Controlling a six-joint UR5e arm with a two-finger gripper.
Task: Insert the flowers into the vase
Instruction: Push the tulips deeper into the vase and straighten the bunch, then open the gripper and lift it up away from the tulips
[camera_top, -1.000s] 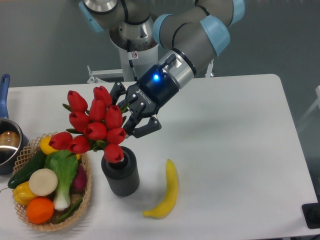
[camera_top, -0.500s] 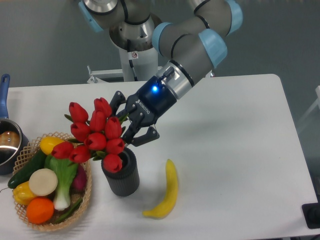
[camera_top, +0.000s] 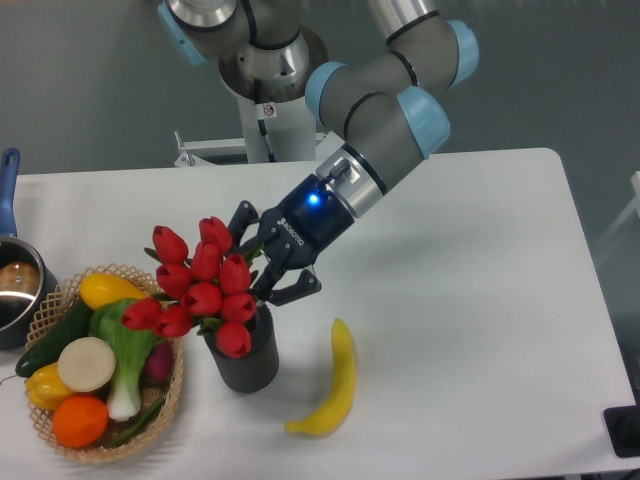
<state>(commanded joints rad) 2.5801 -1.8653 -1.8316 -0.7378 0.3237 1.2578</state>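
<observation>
The flowers (camera_top: 202, 283), a bunch of glossy red tulip buds with small green leaves, lean left over the vase (camera_top: 247, 360), a short dark grey ribbed cylinder. The lowest bud covers the vase's top hole, so the stems are hidden. My gripper (camera_top: 268, 262) is just right of the bunch, above the vase's right rim, shut on the flowers' stem end.
A woven basket (camera_top: 170, 395) of vegetables and fruit stands left of the vase, touching the bunch's lower buds in view. A yellow banana (camera_top: 334, 385) lies right of the vase. A pot (camera_top: 15, 290) with a blue handle sits at the left edge.
The gripper and the flowers have moved down and slightly right. The bunch has sunk lower onto the vase's top.
</observation>
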